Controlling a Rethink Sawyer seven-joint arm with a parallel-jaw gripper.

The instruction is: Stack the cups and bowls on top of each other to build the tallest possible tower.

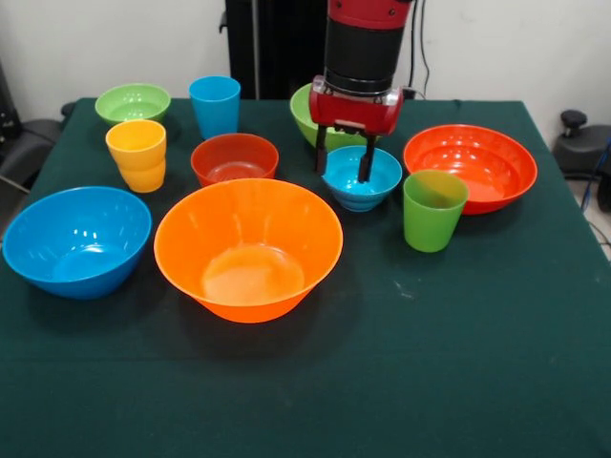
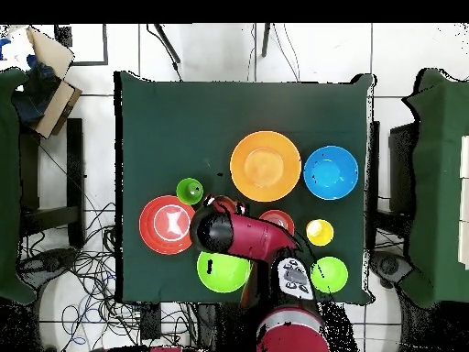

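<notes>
My gripper (image 1: 344,163), fingers spread and empty, straddles the left rim of the small blue bowl (image 1: 362,177) mid-table, between the red bowl (image 1: 470,166) and orange bowl (image 1: 248,248); closing comes next, I judge.

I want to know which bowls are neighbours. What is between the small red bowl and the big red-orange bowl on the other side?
In the front view, the small blue bowl sits between the small red bowl and the wide red-orange bowl, with the gripper reaching into it.
</notes>
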